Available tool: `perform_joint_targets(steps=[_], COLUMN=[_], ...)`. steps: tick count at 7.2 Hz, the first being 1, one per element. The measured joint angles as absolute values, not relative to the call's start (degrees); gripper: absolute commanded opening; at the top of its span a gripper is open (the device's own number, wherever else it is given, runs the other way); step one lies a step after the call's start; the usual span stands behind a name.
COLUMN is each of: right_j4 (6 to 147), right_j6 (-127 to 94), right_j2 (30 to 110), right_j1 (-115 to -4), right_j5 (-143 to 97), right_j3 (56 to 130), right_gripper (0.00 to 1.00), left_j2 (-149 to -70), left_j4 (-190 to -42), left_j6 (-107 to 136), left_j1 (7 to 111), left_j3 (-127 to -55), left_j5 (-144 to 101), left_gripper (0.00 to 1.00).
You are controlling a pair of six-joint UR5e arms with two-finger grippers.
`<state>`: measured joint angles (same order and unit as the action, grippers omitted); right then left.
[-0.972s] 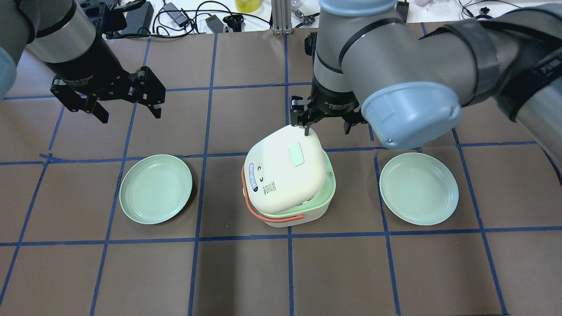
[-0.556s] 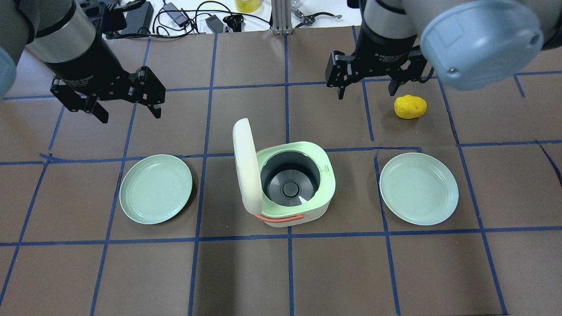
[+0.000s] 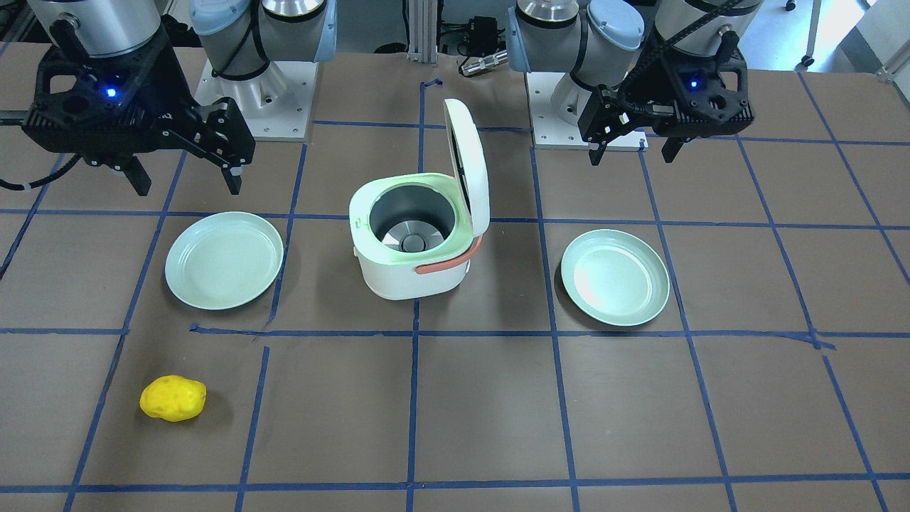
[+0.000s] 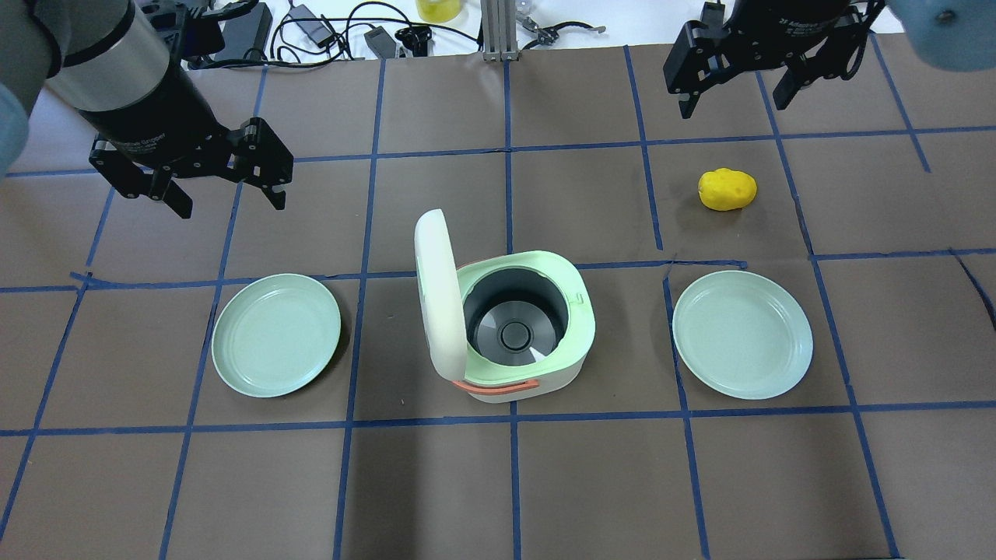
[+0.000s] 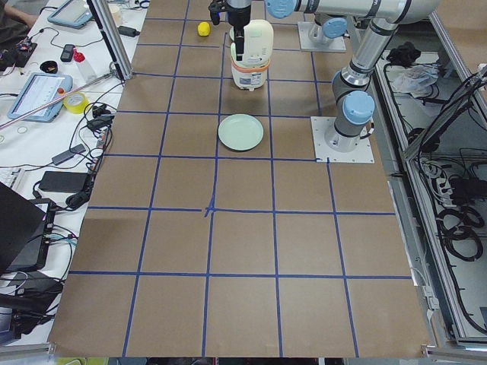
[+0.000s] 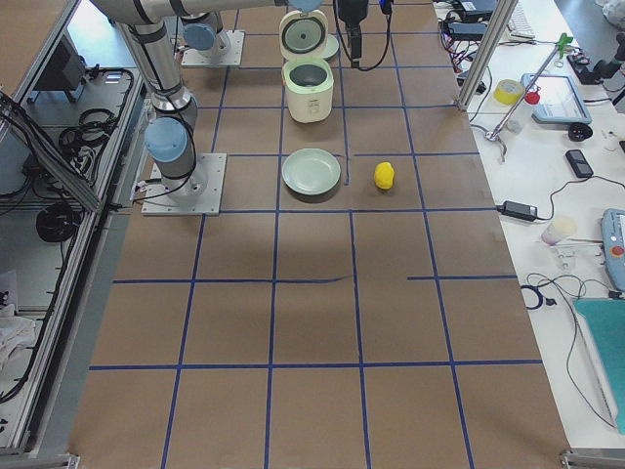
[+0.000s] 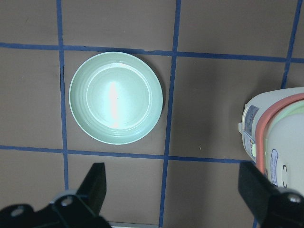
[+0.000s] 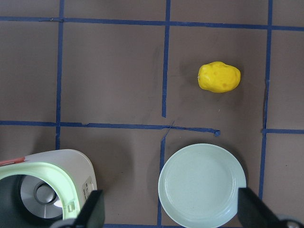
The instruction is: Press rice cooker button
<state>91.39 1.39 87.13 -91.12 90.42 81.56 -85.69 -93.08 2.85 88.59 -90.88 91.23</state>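
Observation:
The rice cooker (image 4: pixel 537 373) stands mid-table with its cream lid (image 4: pixel 437 299) swung upright on the left side and the grey inner pot (image 4: pixel 513 319) exposed. It also shows in the front view (image 3: pixel 409 274). The button is hidden in every view; the left wrist view shows only the lid's back with its oval label (image 7: pixel 274 161). My right gripper (image 4: pixel 733 107) is open and empty, high over the far right of the table, well away from the cooker. My left gripper (image 4: pixel 232 204) is open and empty, hovering far left of the cooker.
A pale green plate (image 4: pixel 276 334) lies left of the cooker and another (image 4: pixel 743 334) lies right of it. A yellow potato-like lump (image 4: pixel 727 189) lies beyond the right plate, below my right gripper. Cables and gear sit past the table's far edge.
The lid, nearly shut under my right gripper's finger a second ago, has sprung upright. My right gripper has risen and drawn back to the far right. My left arm has not moved.

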Motion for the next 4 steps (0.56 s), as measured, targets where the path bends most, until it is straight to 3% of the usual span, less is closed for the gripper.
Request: perform_joint_targets(steps=[4], right_j4=[91.2], right_j6=[1.0], right_j2=[87.2], right_j1=[-91.3], right_j5=[90.4], right_j3=[81.2], right_gripper=[1.00], left_j2=[-85.7], left_j4=[-93.1], left_j6=[2.8], left_j1=[88.6], left_j3=[-90.9], left_j5=[91.2], left_gripper=[1.00])
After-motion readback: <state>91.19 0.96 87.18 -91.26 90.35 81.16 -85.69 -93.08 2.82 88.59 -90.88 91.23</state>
